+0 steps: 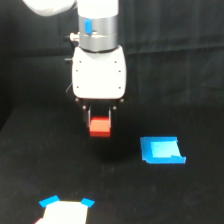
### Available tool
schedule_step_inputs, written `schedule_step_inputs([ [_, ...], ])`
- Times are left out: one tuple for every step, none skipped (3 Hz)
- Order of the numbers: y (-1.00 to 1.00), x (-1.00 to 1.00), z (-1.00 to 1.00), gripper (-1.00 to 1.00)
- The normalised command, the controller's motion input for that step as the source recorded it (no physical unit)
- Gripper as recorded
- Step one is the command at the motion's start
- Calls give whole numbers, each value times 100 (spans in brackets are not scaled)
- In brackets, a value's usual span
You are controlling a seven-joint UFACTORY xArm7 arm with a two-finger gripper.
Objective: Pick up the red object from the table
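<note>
**A:** Look at the fingers (90, 116) first. The 2 dark prongs under the gripper (100, 121) sit on either side of the red object (100, 127), pressed against it as far as I can see.

**B:** So it has it?

**A:** I'd say clamped on it, yes. The block hangs between the prongs, and it seems to sit clear of the table (120, 195), though from this angle I can't swear there's a gap under it.

**B:** Which step is this, then?

**A:** My guess is the lift, with the grasp made. The next move calls for a straight rise with steady squeeze, since a small chunky block with smooth, hard-looking faces could slip or twist.

**B:** What's the rest made of?

**A:** The gripper body is glossy white plastic, rounded, much wider than the block, under a metallic ring with a blue mark. The table is matte black, black cloth behind. Toward the exterior view's right lies a flat blue square (162, 150), well apart from the block. At the bottom edge there's a pale thing with blue corners (65, 210); I can't tell what it is.
</note>
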Motion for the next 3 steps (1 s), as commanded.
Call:
schedule_step_inputs([
  [-29, 69, 100, -83],
  [-18, 78, 100, -88],
  [-3, 100, 20, -100],
])
